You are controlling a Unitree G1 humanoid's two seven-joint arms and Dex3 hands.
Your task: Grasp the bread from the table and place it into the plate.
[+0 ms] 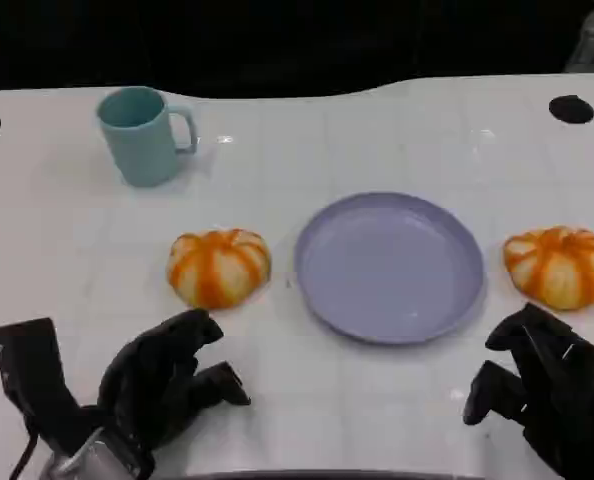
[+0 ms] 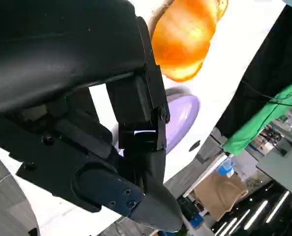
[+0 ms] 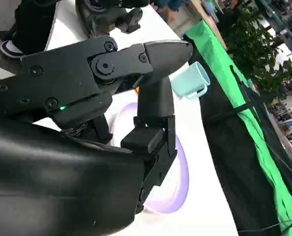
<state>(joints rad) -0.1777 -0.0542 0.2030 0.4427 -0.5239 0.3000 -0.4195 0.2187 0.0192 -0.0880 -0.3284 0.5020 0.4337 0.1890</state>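
Two round orange-and-white striped breads lie on the white table, one just left of the purple plate and one just right of it. The plate holds nothing. My left hand hovers near the table's front edge, a short way in front of the left bread, with its fingers apart and nothing in them. My right hand sits at the front right, in front of the right bread, also holding nothing. The left wrist view shows the left bread and the plate beyond the fingers.
A teal mug stands at the back left, well away from the plate. Black round holes mark the table's far corners. The right wrist view shows the mug, the plate and my left hand across the table.
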